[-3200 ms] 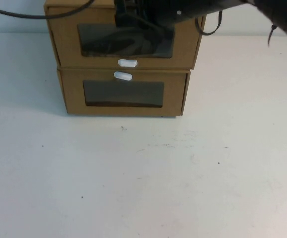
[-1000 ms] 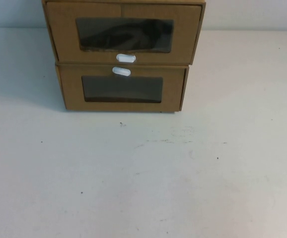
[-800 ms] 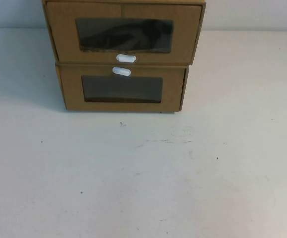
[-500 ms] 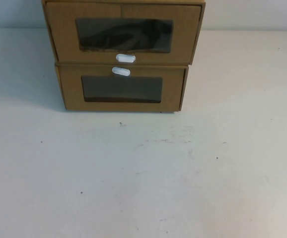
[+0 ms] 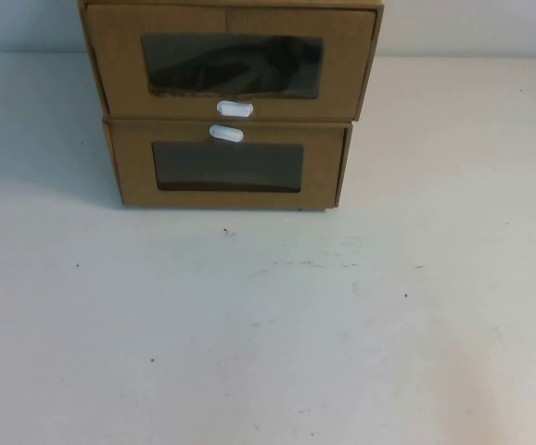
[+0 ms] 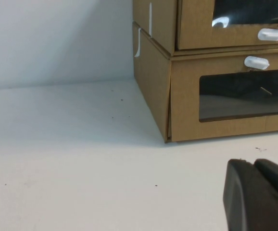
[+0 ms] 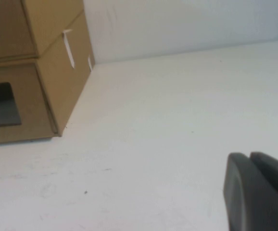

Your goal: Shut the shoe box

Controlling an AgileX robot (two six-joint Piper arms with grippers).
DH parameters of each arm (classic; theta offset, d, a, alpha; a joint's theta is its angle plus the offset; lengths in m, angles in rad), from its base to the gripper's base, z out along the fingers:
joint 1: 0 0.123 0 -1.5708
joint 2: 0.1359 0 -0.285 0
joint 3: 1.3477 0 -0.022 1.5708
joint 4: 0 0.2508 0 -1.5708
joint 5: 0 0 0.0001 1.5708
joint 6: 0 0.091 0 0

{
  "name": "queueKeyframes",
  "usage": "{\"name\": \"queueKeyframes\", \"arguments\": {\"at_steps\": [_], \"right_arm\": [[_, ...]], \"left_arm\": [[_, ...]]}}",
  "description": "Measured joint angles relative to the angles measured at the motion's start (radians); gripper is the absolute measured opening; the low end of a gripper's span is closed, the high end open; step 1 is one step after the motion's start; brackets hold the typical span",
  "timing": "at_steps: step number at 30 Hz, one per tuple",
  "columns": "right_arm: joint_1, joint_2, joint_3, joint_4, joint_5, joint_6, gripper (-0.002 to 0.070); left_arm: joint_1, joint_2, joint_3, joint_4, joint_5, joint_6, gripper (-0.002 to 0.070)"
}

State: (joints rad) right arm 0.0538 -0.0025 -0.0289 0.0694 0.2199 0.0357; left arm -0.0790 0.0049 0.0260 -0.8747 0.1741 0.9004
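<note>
A white, lightly speckled table [image 5: 277, 324] is seen; the left gripper [image 6: 261, 197] and right gripper [image 7: 259, 190] are held low over it, fingers pressed together; farther back, the corrugated shoe box [image 5: 231, 63] is stacked on a like cardboard box [image 5: 229, 167], unchanged since earlier, dark contents glimpsed through its window.
</note>
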Motion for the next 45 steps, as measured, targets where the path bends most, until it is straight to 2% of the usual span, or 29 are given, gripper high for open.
{"name": "queueKeyframes", "arguments": {"at_steps": [6,14,39,42,45], "right_arm": [[-0.024,-0.005,0.055,-0.011,-0.014,-0.021,-0.0013],[-0.025,-0.005,0.056,-0.027,0.128,-0.024,-0.0013],[-0.025,-0.005,0.056,-0.031,0.133,-0.024,-0.0013],[-0.025,-0.005,0.056,-0.031,0.133,-0.024,-0.0013],[-0.025,-0.005,0.056,-0.031,0.133,-0.024,-0.0013]], "left_arm": [[0.0,0.0,0.0,0.0,0.0,0.0,-0.0005],[0.0,0.0,0.0,0.002,0.002,0.0,-0.0005],[0.0,0.0,0.0,0.004,0.002,0.0,-0.0005],[0.0,0.0,0.0,0.077,0.002,-0.05,-0.0005],[0.0,0.0,0.0,0.335,0.007,-0.327,-0.0005]]}}
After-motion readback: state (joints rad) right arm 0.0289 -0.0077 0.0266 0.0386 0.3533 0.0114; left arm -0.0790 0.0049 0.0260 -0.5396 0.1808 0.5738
